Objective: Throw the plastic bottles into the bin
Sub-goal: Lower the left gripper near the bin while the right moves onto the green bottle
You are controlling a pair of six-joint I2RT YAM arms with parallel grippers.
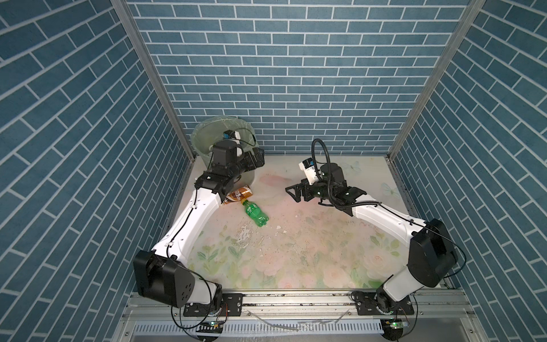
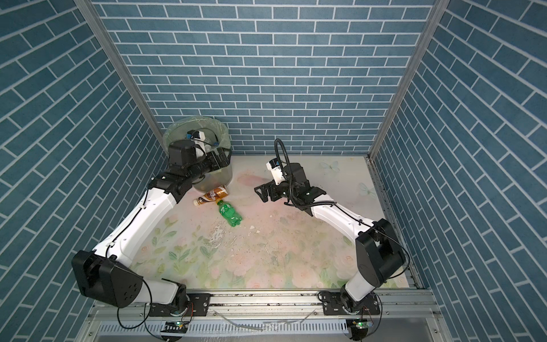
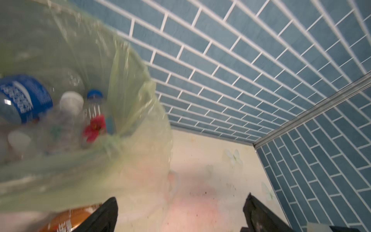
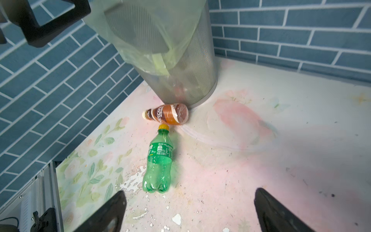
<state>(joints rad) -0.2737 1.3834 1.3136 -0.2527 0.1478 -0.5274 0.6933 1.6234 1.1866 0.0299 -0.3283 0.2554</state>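
Left gripper (image 1: pixel 256 159) (image 2: pixel 220 158) hung at rim height by the bin (image 1: pixel 204 130) (image 2: pixel 177 130), on the side facing mid-table. Its jaws were spread wide, nothing between them in the left wrist view (image 3: pixel 180 213). Released and empty!

The bin stood in the far left corner, crowded by the back wall (image 1: pixel 296 74) and the left wall (image 1: pixel 88 118), with its pale bag (image 3: pixel 130 100) folded over the rim. Inside lay a heap of bottles (image 3: pixel 24 98), with blue label, white caps and a red flower print showing through some blur.

Two bottles lay on the table (image 1: pixel 310 237). The brown-labelled bottle (image 1: pixel 238 194) (image 2: pixel 211 195) (image 4: pixel 168 114) lay on its side tight at the bin's foot; whether it touched, I couldn't tell. In a top view its cap end tucked under the left arm (image 1: pixel 192 219). The green bottle (image 1: pixel 254 213) (image 2: pixel 229 213) (image 4: pixel 159 160) lay flat just beside it, yellow cap at the brown one's flank and base pointing out to open table.

Right gripper (image 1: pixel 292 193) (image 2: pixel 262 193) (image 4: pixel 190 213) hovered mid-table, jaws gaping and empty, aimed at both bottles. There was clear floral surface between it and them, and plenty of room to the right and front edges.
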